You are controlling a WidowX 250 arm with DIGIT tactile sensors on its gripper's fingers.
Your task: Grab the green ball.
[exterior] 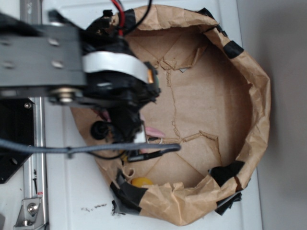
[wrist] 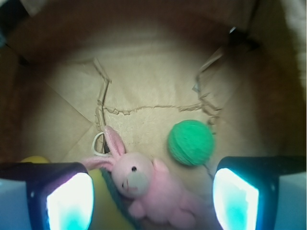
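Note:
The green ball [wrist: 191, 142] lies on the brown paper floor, seen in the wrist view just ahead of my right finger. It is hidden under the arm in the exterior view. My gripper [wrist: 152, 199] is open and empty, its two fingers wide apart. A pink plush bunny [wrist: 151, 189] lies between the fingers, directly below the gripper. In the exterior view the gripper [exterior: 128, 132] hangs over the left side of the paper-lined bin.
A brown paper wall [exterior: 254, 105] with black tape rings the bin. A small yellow ball [exterior: 142, 182] lies by the near wall, and it also shows in the wrist view [wrist: 33, 159]. A yellow-and-teal item [wrist: 108, 196] lies under the bunny. A white loop [wrist: 98, 143] lies by its ear.

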